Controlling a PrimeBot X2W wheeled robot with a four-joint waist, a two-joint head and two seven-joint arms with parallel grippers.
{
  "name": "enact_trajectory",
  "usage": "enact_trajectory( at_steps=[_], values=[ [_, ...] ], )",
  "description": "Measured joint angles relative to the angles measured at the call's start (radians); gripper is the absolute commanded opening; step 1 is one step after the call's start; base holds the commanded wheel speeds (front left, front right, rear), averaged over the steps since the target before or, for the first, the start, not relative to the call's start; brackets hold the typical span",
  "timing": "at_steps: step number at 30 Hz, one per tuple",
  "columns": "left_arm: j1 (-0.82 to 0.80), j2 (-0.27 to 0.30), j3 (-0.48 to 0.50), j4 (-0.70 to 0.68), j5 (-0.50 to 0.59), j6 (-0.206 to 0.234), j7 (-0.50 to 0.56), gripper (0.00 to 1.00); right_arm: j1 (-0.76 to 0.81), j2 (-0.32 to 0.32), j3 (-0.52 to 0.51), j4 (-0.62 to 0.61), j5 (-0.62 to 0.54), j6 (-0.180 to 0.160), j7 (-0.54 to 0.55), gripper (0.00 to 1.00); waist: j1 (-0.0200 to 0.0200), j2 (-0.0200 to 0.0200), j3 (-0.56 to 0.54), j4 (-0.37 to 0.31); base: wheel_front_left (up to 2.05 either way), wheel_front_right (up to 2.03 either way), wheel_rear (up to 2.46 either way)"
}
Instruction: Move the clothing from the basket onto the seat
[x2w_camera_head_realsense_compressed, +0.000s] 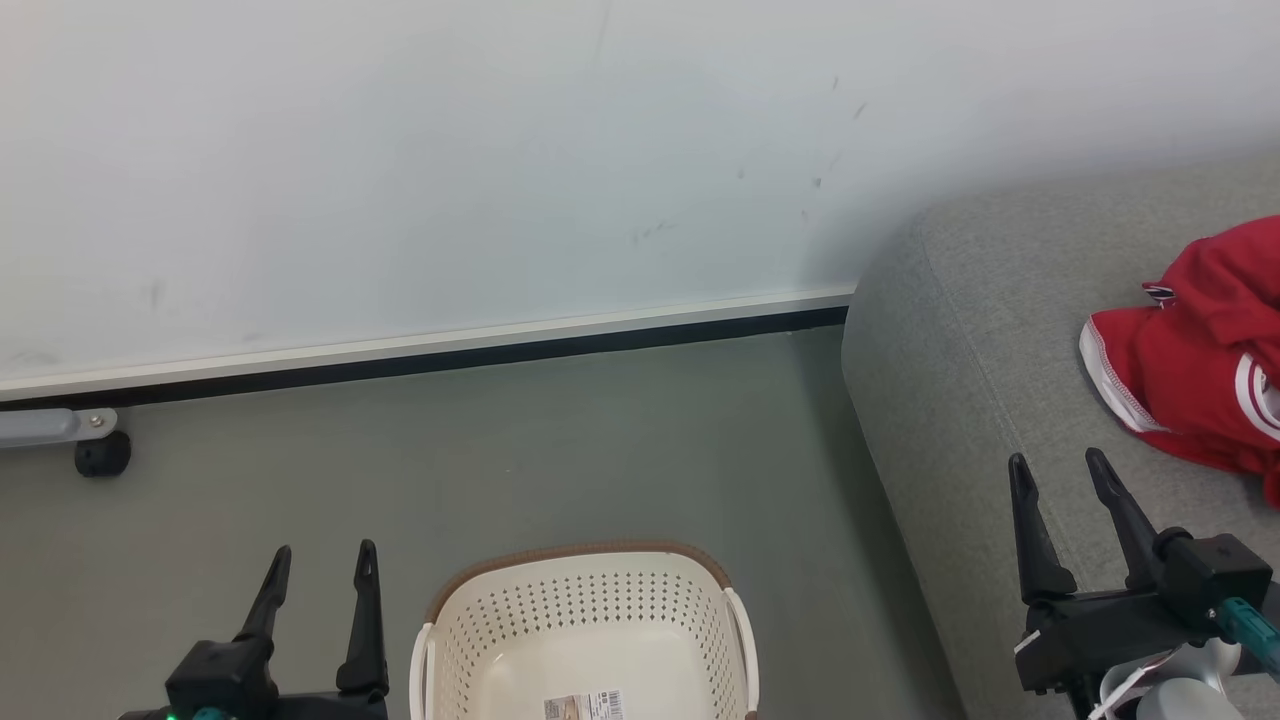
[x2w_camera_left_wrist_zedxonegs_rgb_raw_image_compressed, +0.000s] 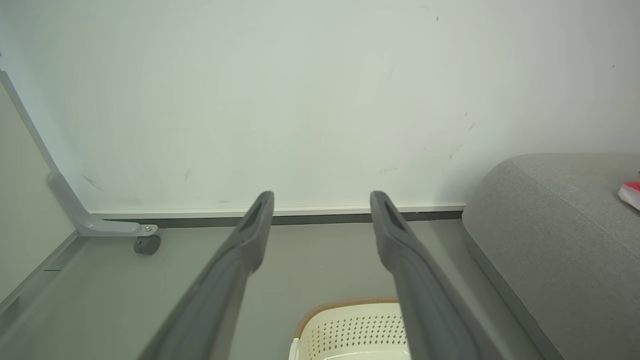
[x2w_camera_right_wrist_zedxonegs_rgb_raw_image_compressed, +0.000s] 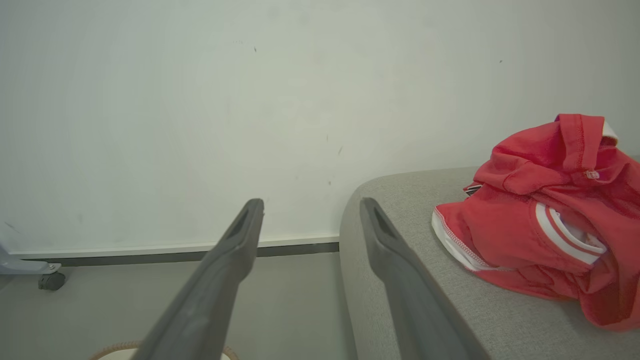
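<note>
1. One basket (x2w_camera_head_realsense_compressed: 585, 610) stands on the floor (x2w_camera_head_realsense_compressed: 600, 450), between the two tools. The part of its inside in view shows a cream bottom with one small label (x2w_camera_head_realsense_compressed: 585, 706).
2. One heap of red clothing (x2w_camera_head_realsense_compressed: 1200, 380) lies on the single grey seat (x2w_camera_head_realsense_compressed: 960, 330), to the right of the basket. How many garments are in it cannot be told.
3. The left tool (x2w_camera_head_realsense_compressed: 325, 548) hangs beside the basket, fingers apart.
4. The right tool (x2w_camera_head_realsense_compressed: 1057, 458) hangs above the seat, near the clothing but clear of it, fingers apart.

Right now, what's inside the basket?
In the visible part of the basket: a small label on the bare floor, nothing else. Its near part runs off the frame, unseen. The clothing lies on the seat.
</note>
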Motion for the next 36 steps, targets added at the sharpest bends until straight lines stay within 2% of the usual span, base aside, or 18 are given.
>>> enact_trajectory(
  at_steps=[36],
  values=[
    [0.002,-0.024,0.009,0.024,0.023,0.001,0.026,1.00,0.023,-0.008,-0.015,-0.051,0.003,-0.016,0.045,1.00,0.0001,0.0000,-0.021,0.013,0.00,0.00,0.00]
  ],
)
